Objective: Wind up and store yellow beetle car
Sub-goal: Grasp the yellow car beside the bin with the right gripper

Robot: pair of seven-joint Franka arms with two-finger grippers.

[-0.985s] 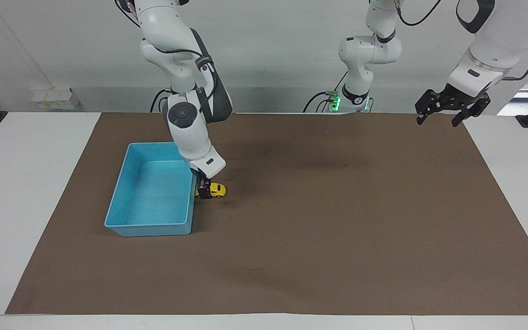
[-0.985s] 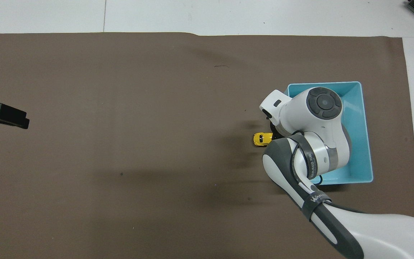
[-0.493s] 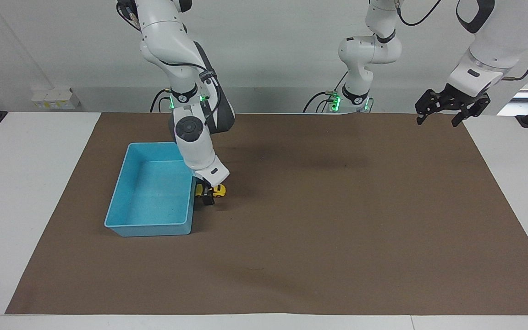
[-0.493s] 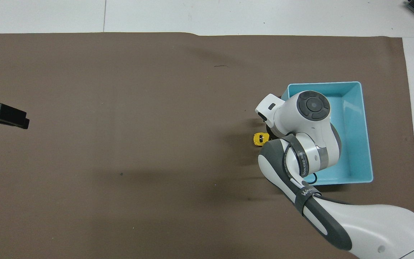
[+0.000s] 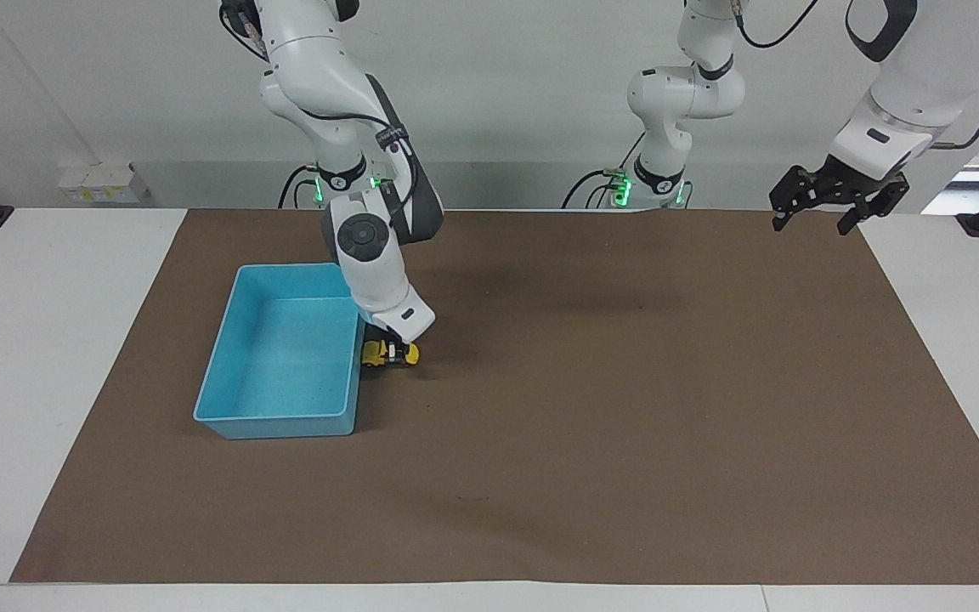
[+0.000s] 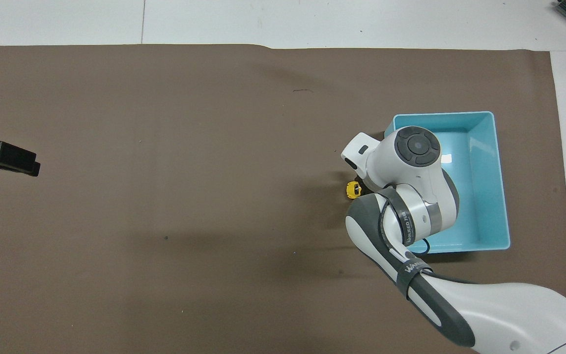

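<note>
**Overhead and facing views: toy car being gripped beside the tray**

Facing view frames are being filled mostly by the brown mat (image 5: 591,442), which is being left bare across its whole middle and across the end toward the left arm. The yellow beetle car (image 5: 390,353) is being held down on the mat, just beside the long wall of the light-blue tray (image 5: 285,361) on the side toward the left arm's end; whether car and wall are touching cannot be told. The right gripper (image 5: 389,350) is being kept low over the car, its fingers clenched on the car's body, with the wheels seemingly resting on the mat.

From overhead, only the car's nose (image 6: 353,189) is being shown, the rest being covered by the right arm's wrist, which is also overlapping the tray's rim (image 6: 501,177). The tray's inside is being left unoccupied.

The left gripper (image 5: 821,208) is being held raised over the middle of the mat's end on the left arm's side, with its fingers spread and nothing between them; that arm is waiting. White table (image 5: 56,340) margins are being left uncovered around the mat's edges.
</note>
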